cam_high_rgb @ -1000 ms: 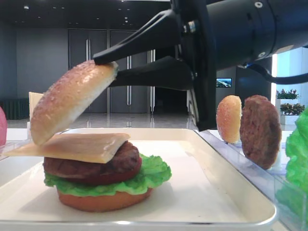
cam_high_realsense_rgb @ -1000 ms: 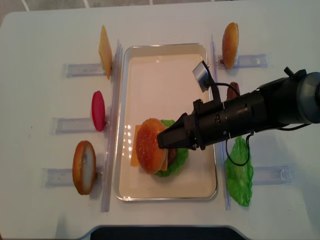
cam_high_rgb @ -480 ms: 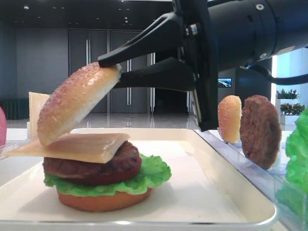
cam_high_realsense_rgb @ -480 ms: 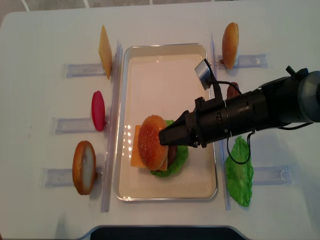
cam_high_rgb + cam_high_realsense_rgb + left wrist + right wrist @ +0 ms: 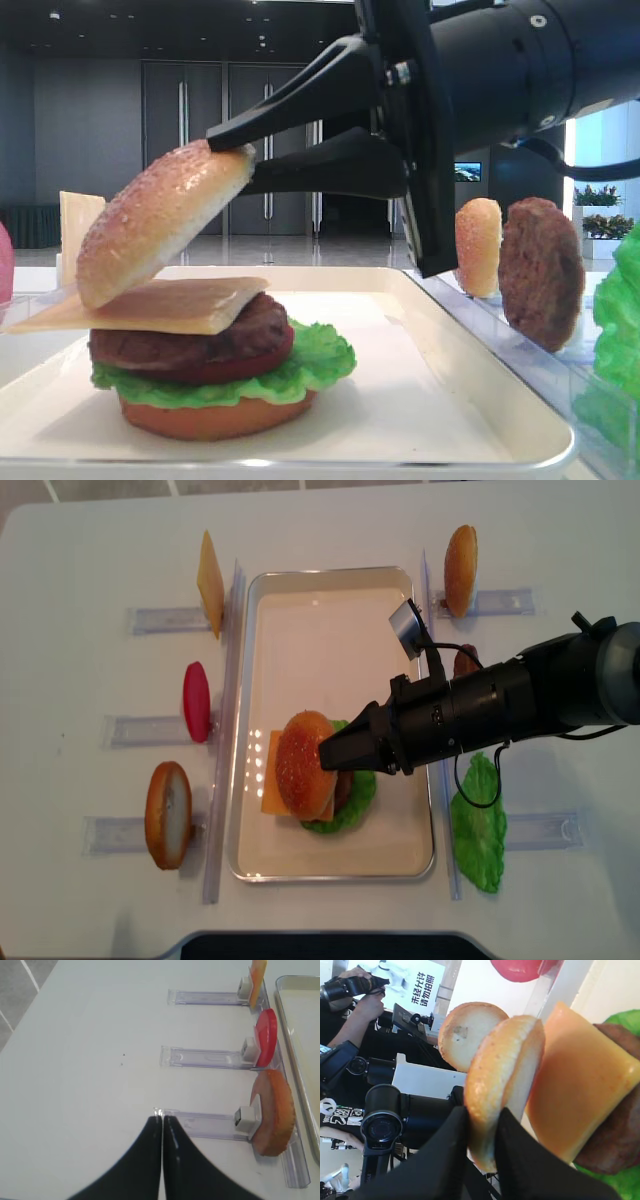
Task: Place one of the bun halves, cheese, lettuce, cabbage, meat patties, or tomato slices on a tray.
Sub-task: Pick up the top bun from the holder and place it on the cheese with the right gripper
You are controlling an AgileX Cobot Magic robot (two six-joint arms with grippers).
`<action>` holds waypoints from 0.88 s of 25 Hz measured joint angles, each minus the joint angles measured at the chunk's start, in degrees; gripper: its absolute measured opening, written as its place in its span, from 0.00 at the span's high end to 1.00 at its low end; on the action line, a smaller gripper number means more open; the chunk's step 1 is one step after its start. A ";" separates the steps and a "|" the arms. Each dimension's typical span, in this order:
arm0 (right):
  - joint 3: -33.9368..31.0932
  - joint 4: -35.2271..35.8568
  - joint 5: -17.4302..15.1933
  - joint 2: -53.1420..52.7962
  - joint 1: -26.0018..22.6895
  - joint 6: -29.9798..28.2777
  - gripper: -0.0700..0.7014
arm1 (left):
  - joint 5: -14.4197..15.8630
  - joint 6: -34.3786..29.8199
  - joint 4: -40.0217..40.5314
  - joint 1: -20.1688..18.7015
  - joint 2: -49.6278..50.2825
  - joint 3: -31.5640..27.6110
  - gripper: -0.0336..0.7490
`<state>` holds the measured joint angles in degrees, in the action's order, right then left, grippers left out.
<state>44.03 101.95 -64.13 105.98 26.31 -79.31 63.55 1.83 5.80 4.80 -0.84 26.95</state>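
Note:
The bun half (image 5: 160, 225), a domed sesame top, hangs tilted over a stack on the white tray (image 5: 500, 400). My right gripper (image 5: 235, 155) is shut on its raised edge. The bun's low end touches the cheese (image 5: 150, 305), which lies on a meat patty (image 5: 200, 345), a red slice, lettuce (image 5: 320, 365) and a bun bottom (image 5: 215, 415). From above, the bun half (image 5: 303, 764) covers most of the stack, with the right gripper (image 5: 325, 755) at its right side. In the right wrist view both fingers (image 5: 450, 1150) pinch the bun half (image 5: 500, 1080) beside the cheese (image 5: 580, 1100). My left gripper (image 5: 162, 1119) is shut and empty above the table.
Clear racks flank the tray (image 5: 330, 610). On the left stand a cheese slice (image 5: 210, 570), a tomato slice (image 5: 196, 700) and a bun half (image 5: 168, 815). On the right are another bun half (image 5: 461, 555), a patty (image 5: 465, 662) and lettuce (image 5: 478, 825).
My right gripper has shifted the bun top slightly toward the middle of the stack, and its low end now rests on the cheese. The left gripper has not moved.

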 joint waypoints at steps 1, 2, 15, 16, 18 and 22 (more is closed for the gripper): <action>0.00 -0.06 0.11 0.00 0.00 0.00 0.69 | 0.00 0.00 0.00 0.00 0.00 0.00 0.96; 0.00 -0.12 0.44 0.00 0.00 0.00 0.67 | 0.00 0.00 0.00 0.00 0.00 0.00 0.96; 0.00 -7.33 6.62 -1.71 -3.48 0.00 0.48 | 0.00 0.00 0.00 0.00 0.00 0.00 0.96; 0.00 -8.01 7.73 -2.23 -3.48 0.00 0.47 | 0.00 0.00 0.00 0.00 0.00 0.00 0.96; 0.00 -8.89 9.73 -3.27 -3.48 0.00 0.44 | 0.00 0.00 0.00 0.00 0.00 0.00 0.96; 0.00 -9.89 12.96 -5.66 -3.48 0.00 0.42 | 0.00 0.00 0.00 0.00 0.00 0.00 0.96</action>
<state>44.03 92.06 -51.18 100.32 22.83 -79.31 63.55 1.83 5.80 4.80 -0.84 26.95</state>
